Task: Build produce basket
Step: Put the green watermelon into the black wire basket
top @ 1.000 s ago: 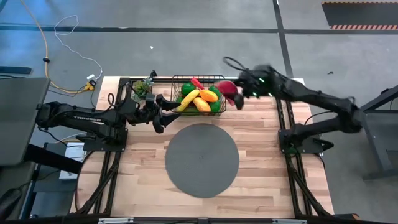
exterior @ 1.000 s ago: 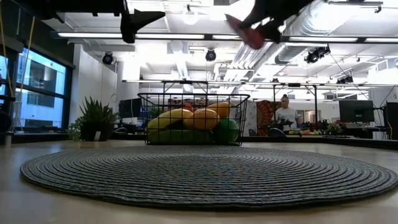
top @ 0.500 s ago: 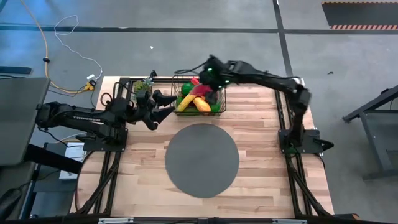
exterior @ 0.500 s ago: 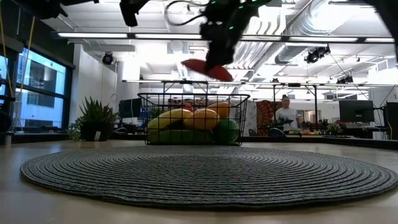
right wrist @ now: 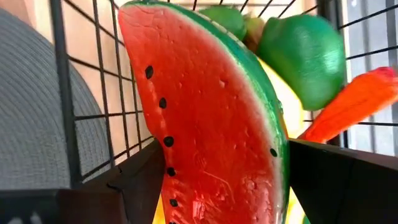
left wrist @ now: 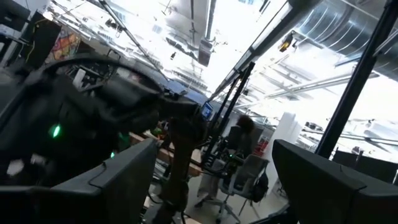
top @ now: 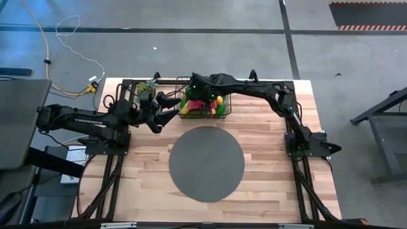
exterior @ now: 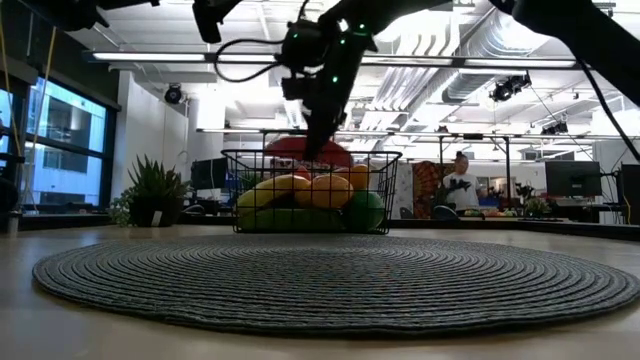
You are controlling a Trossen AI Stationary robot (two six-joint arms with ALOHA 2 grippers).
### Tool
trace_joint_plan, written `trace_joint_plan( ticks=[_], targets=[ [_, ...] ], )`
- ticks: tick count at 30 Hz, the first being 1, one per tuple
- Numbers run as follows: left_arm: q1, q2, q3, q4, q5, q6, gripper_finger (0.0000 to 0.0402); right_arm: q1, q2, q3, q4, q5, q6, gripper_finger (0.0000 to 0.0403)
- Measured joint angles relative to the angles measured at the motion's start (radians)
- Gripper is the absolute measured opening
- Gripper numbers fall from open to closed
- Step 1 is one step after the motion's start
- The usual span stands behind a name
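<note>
The black wire basket (top: 226, 112) stands at the table's far edge and holds a yellow banana (exterior: 275, 188), orange-yellow pieces (exterior: 335, 188) and green limes (right wrist: 305, 56). My right gripper (top: 198, 97) reaches over it from the right and is shut on the red watermelon slice (right wrist: 211, 124), which is at the basket's rim above the other fruit (exterior: 308, 155). My left gripper (top: 166, 108) is open and empty, raised just left of the basket. My right gripper pinches the watermelon slice between its two fingers, one finger (right wrist: 339, 177) at the green rind edge (right wrist: 278, 155), the other (right wrist: 127, 186) at the opposite red edge. It comes from above, pointing down into the basket. Whether the slice rests on the fruit below cannot be told.
A round grey woven mat (top: 206, 162) lies in the middle of the table, in front of the basket. A small potted plant (top: 147, 89) stands at the far left corner, close to my left gripper. A person (exterior: 460, 185) sits in the room far behind.
My right gripper has swung toward the table's left edge with the watermelon slice, from right of the basket to over it, and gone down to the basket. The slice now is at the rim, above the other fruit. My left gripper has risen slightly.
</note>
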Motion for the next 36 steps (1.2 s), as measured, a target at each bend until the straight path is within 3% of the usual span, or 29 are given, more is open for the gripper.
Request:
trace_joint_plan(
  ticks=[7,17,36],
  targets=[
    [0.0,0.0,0.0,0.0,-0.001,0.015,0.031,0.018,0.045,0.0,0.005,0.093,-0.015,0.0271],
    [0.0,0.0,0.0,0.0,-0.003,0.015,0.031,0.017,0.047,0.0,0.093,0.039,0.155,0.0271],
    [0.0,0.0,0.0,0.0,-0.003,0.014,0.031,0.017,0.047,-0.001,0.071,-0.087,0.089,0.0273]
  ],
)
